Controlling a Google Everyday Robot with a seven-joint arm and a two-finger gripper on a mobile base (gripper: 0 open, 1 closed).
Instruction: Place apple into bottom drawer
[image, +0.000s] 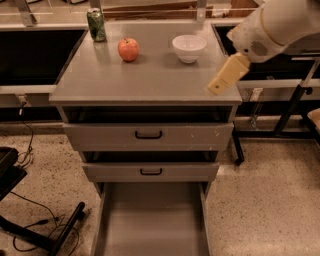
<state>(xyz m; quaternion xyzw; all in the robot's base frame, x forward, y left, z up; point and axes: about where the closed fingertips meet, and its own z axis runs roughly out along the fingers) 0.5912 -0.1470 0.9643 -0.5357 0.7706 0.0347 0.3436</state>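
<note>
Here, the apple (128, 49) sits on the desk (150, 82) in the upper part of the frame, left of centre. It lies between a green can (96, 24) at its upper left and a white bowl (189, 48) at its right, touching neither. The end effector (226, 76) hangs at the upper right, over the desk's right edge, well apart from the apple; whether it is released or clenched, I cannot tell. Along the lower edge the bottom drawer (152, 227) stands pulled out, its flat grey floor showing.
</note>
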